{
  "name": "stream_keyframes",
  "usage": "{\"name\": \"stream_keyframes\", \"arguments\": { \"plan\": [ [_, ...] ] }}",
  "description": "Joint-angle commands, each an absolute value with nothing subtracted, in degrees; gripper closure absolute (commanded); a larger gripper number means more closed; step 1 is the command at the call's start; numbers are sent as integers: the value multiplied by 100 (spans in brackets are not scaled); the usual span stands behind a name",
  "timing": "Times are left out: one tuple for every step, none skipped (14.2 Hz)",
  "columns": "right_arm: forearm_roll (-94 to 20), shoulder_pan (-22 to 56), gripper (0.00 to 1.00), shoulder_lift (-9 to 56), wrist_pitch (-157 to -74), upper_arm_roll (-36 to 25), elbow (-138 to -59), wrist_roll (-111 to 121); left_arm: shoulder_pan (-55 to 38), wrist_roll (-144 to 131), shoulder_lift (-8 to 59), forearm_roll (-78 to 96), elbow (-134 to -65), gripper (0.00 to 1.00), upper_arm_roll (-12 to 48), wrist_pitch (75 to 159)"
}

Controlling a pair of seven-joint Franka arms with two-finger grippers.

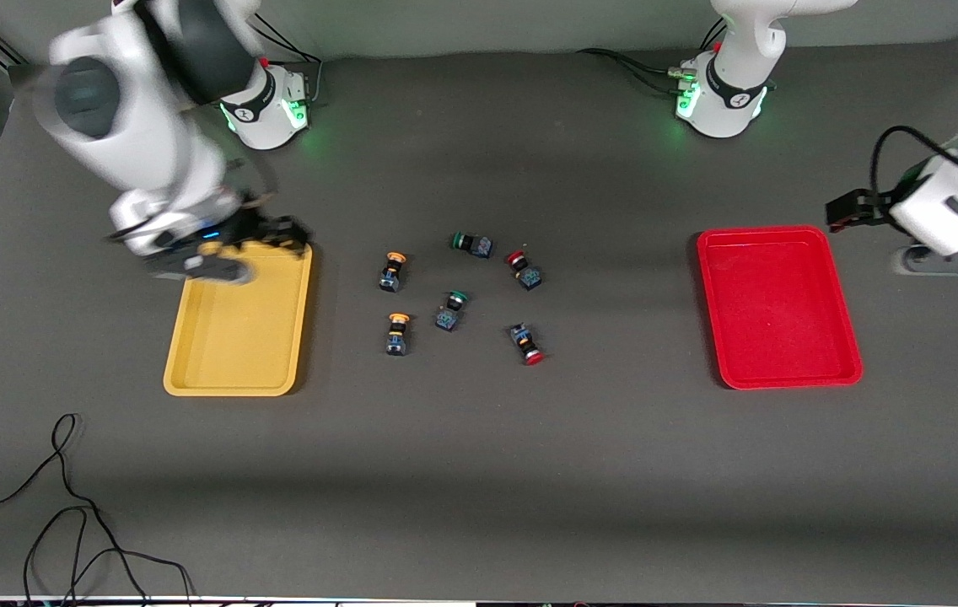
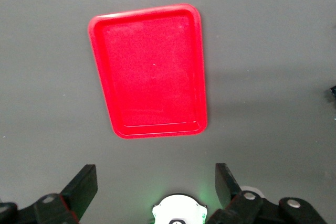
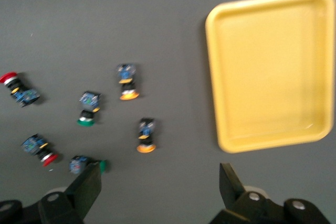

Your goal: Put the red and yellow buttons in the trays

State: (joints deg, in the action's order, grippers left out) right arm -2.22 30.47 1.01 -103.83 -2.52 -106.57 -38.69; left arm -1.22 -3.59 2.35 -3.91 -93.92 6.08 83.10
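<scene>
Two yellow-capped buttons (image 1: 393, 271) (image 1: 397, 334) and two red-capped buttons (image 1: 524, 270) (image 1: 527, 343) lie on their sides mid-table, between the yellow tray (image 1: 239, 379) and the red tray (image 1: 774, 308). Both trays are empty. My right gripper (image 1: 281, 234) is open and empty over the yellow tray's far edge. Its wrist view (image 3: 160, 174) shows the yellow buttons (image 3: 127, 83) (image 3: 146, 136), the red buttons (image 3: 18, 90) (image 3: 38, 148) and the yellow tray (image 3: 273, 69). My left gripper (image 1: 848, 211) is open and empty by the red tray's far corner. Its wrist view (image 2: 156, 174) shows the red tray (image 2: 149, 72).
Two green-capped switches (image 1: 471, 244) (image 1: 450, 310) lie among the buttons; they also show in the right wrist view (image 3: 88, 108) (image 3: 86, 165). A loose black cable (image 1: 66, 506) lies near the table's front edge toward the right arm's end.
</scene>
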Motion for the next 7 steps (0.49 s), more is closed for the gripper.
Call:
{"name": "stream_keyframes", "arguments": {
  "plan": [
    [-255, 3602, 0, -149, -10757, -334, -11204, -4691, -649, -1131, 605, -212, -9299, 0, 571, 8349],
    [-255, 3778, 0, -176, -10880, -334, -11380, -4867, -850, -1421, 711, -167, -9299, 0, 571, 8428],
    [-246, 3927, 0, -193, -10994, -343, -11538, -5008, -1079, -1702, 842, -158, -9299, 0, 571, 8551],
    [-220, 4051, 0, -202, -11143, -343, -11688, -5088, -1307, -1966, 1009, -150, -9299, 0, 571, 8682],
    [-220, 4087, 0, -193, -11353, -334, -11863, -5089, -1527, -2186, 1211, -149, -9299, 0, 571, 8849],
    [-220, 4078, 0, -193, -11660, -343, -12118, -5089, -1695, -2380, 1404, -141, -9299, 0, 571, 9051],
    [-220, 4069, 0, -193, -12089, -351, -12468, -5089, -1879, -2625, 1624, -141, -9316, 0, 571, 9314]
  ]
}}
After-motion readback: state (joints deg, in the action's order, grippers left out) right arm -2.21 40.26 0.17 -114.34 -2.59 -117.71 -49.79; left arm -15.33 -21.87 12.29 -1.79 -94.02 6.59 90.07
